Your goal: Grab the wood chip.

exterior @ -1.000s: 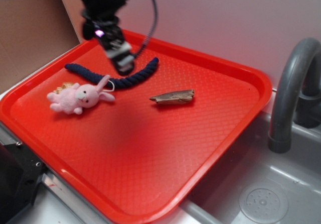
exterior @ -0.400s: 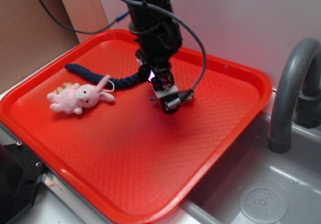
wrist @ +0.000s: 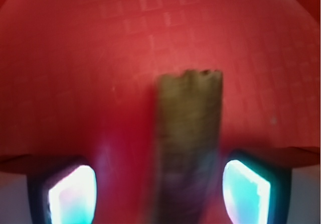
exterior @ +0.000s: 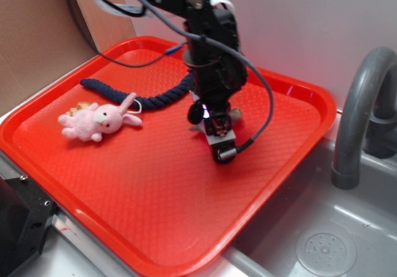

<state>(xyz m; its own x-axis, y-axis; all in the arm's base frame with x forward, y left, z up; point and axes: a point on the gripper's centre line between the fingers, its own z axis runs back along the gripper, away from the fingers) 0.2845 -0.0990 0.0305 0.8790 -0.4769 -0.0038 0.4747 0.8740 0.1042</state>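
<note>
End effector (wrist: 159, 189) straddles one wood chip (wrist: 188, 128), seemingly untouched, blurred.

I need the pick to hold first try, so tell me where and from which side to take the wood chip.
Come from straight above and pinch across the narrow width at mid-length. The wood chip lies flat on the red tray, long and thin, so its long edges are the easiest faces to clamp. In the wrist view the end effector already straddles it, one finger on each side, apparently not yet touching.

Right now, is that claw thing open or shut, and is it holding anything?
Gripper: open. Its jaws stand one on each side of the wood chip, with a gap on both sides; nothing is held yet.
</note>
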